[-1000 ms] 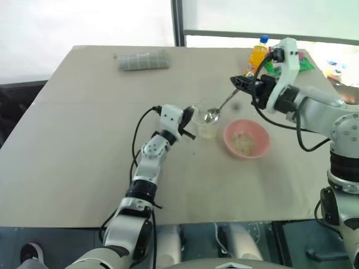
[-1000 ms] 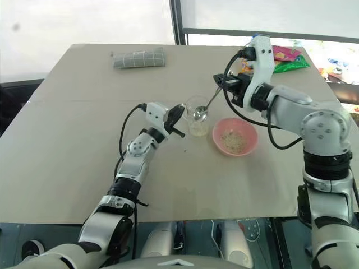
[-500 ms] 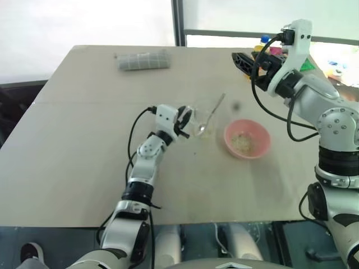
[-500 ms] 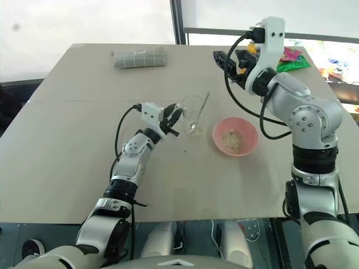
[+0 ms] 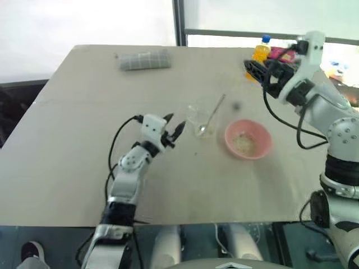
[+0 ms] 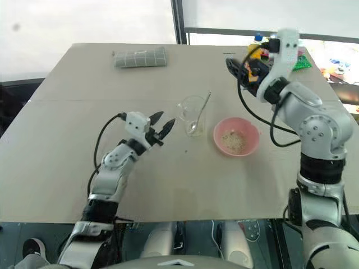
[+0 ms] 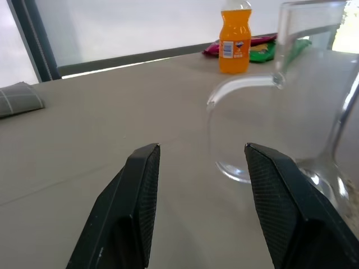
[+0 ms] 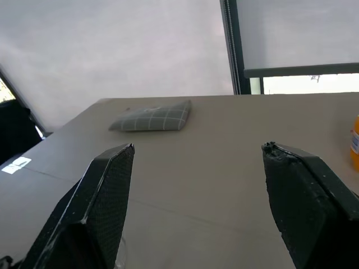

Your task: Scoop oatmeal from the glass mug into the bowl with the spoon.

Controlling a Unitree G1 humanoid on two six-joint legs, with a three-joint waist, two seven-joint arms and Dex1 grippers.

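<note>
The clear glass mug [image 5: 199, 120] stands on the table with the silver spoon [image 5: 213, 111] leaning in it, handle up and to the right. Just right of it sits the pink bowl [image 5: 248, 139], holding a small heap of pale oatmeal [image 5: 244, 143]. My left gripper [image 5: 174, 124] hovers open a short way left of the mug, apart from it; in the left wrist view the mug's handle [image 7: 241, 89] lies beyond my fingers [image 7: 137, 202]. My right gripper [image 5: 251, 66] is raised behind the bowl, open and empty, its fingers [image 8: 106, 190] spread wide.
An orange bottle [image 5: 259, 51] with a blue cap and colourful packets [image 6: 297, 60] stand at the far right edge. A folded grey checked cloth [image 5: 143, 60] lies at the far left of the table. The table's near half is bare.
My right gripper opened, let go of the spoon and moved up and right; the spoon stays leaning in the mug. My left gripper opened off the mug and drew back to the left.
</note>
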